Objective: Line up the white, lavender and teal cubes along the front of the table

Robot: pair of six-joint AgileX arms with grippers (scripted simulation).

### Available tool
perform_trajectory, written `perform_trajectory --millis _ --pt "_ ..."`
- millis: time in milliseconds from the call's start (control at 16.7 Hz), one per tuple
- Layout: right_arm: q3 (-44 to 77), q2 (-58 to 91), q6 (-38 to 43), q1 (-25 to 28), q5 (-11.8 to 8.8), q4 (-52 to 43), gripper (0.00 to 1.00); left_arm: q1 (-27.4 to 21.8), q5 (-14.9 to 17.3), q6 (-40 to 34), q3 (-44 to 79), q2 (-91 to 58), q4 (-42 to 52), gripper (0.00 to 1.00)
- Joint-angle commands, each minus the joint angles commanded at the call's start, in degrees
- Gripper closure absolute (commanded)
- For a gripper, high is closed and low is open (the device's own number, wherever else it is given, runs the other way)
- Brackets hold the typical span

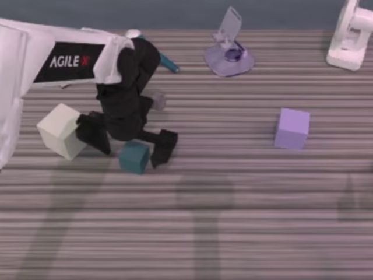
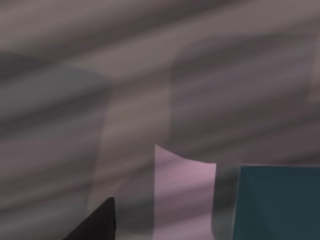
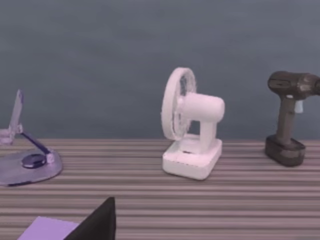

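Entry, left end effector (image 1: 129, 142): it is being held low over the surface (image 1: 233, 221) at the left, fingers spread wide, one fingertip (image 1: 93, 133) pressed close to the white cube (image 1: 60, 130), the other (image 1: 163, 149) just beside the teal cube (image 1: 134, 157). Nothing is being gripped.

Entry, teal cube: it is lying between the open fingers, slightly toward the right-hand one. In the left wrist view its dark face (image 2: 277, 202) is being shown at the edge of the picture, between the fingers, toward the right-hand one. The coming move is judged to turn on this: the cube is already being straddled and the fingers are needing to be closed on it, with the white cube left undisturbed.

Entry, white cube: it is standing at the far left, turned at an angle to the stripes, touching or nearly touching the nearer finger.

Entry, lavender cube (image 1: 291, 128): it is resting well apart at the right, nearer the right arm.

Entry, right arm: it is not being seen in the top view; from its wrist view a fan (image 3: 192, 127) is being faced, and its finger spread cannot be told.
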State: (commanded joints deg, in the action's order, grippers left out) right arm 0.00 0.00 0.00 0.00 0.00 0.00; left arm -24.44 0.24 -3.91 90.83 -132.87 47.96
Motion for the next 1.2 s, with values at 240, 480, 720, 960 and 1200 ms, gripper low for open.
perform_trajectory --millis 240,480,720,960,1200 --pt "0.0 0.0 0.0 0.0 0.0 0.0 0.00 0.0 0.0 0.0 0.0 0.0 0.0 0.38" --pt "0.0 0.0 0.0 0.0 0.0 0.0 0.00 0.0 0.0 0.0 0.0 0.0 0.0 0.68" --pt "0.0 0.0 0.0 0.0 0.0 0.0 0.00 0.0 0.0 0.0 0.0 0.0 0.0 0.98" --pt "0.0 0.0 0.0 0.0 0.0 0.0 0.00 0.0 0.0 0.0 0.0 0.0 0.0 1.00" --pt "0.0 0.0 0.0 0.0 0.0 0.0 0.00 0.0 0.0 0.0 0.0 0.0 0.0 1.00"
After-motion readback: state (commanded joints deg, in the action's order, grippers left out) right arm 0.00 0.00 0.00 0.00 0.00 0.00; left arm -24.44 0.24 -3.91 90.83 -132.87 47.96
